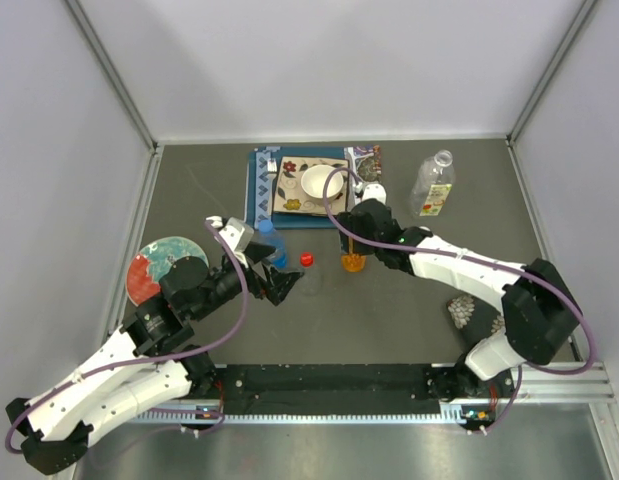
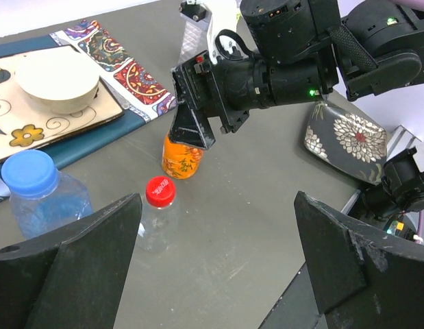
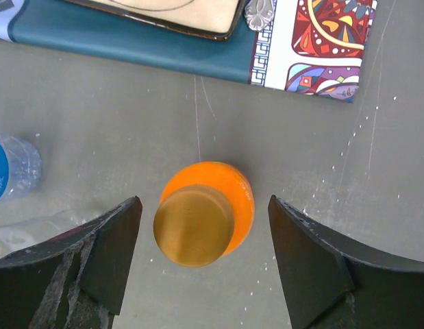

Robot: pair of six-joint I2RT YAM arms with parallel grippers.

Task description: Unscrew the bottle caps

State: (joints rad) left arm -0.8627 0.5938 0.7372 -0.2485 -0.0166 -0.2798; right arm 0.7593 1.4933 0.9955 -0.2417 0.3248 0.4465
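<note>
R fingers (image 3: 105, 253) are held open on both sides of orange cap (image 3: 193, 235), not touching it. L fingers (image 2: 75, 260) are open too. Red cap (image 2: 160, 191) and blue cap (image 2: 30, 173), both on bottles, are seen just ahead of them on worktop (image 2: 253, 205). Bowl (image 2: 57, 81) is behind, on tray (image 2: 20, 133).

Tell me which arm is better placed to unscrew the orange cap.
Right: the right gripper hangs open over the orange cap, a finger each side. The left gripper, open, is by the red cap.
</note>
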